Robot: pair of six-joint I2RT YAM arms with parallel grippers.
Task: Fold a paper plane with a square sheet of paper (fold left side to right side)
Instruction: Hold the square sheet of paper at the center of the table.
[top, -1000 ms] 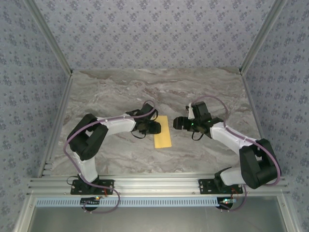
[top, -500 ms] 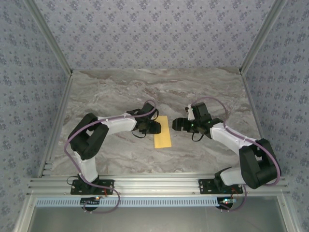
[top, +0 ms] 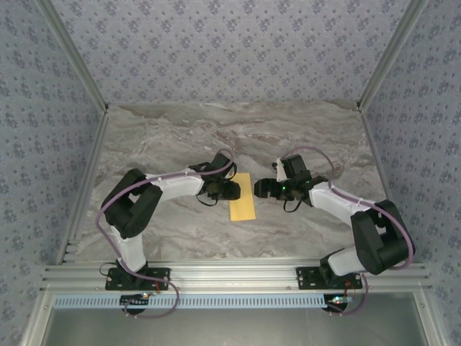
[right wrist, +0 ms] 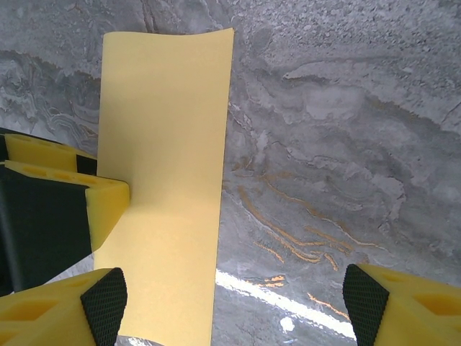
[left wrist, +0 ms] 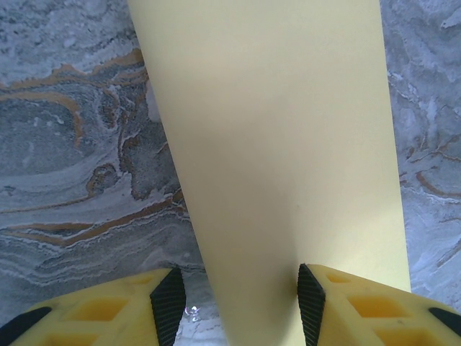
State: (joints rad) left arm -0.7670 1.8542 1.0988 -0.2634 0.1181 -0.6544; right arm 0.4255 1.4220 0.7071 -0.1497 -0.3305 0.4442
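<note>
Blue-grey flowered wallpaper (top: pixel 216 50) closes in three sides of a marble-patterned desk (top: pixel 180 137). Near the middle of that desk lies the sheet of paper (top: pixel 243 197). It is yellow-orange, flat, and folded down to a narrow upright strip rather than a full square.

Both arms reach in toward the sheet from opposite sides. The left end effector (top: pixel 232 190) sits at the sheet's left edge, about halfway along its length. From its own wrist camera, the left end effector (left wrist: pixel 239 306) stands roughly half open, low over the strip. One black pad (left wrist: pixel 311 310) is set over the sheet of paper (left wrist: pixel 274 144). The other pad (left wrist: pixel 167 310) is over bare marble just beside the sheet's edge. The strip runs flat beneath the fingers, and I see nothing clamped between them.

The right end effector (top: pixel 261 189) hangs just off the sheet's right edge, apart from it. Its wrist camera shows the right end effector (right wrist: pixel 234 303) spread wide and holding nothing. The long edge of the sheet of paper (right wrist: pixel 166 180) falls between its two fingers. On the far side of the strip from it, one of the left arm's yellow fingers (right wrist: pixel 108 196) rests against the paper.
</note>
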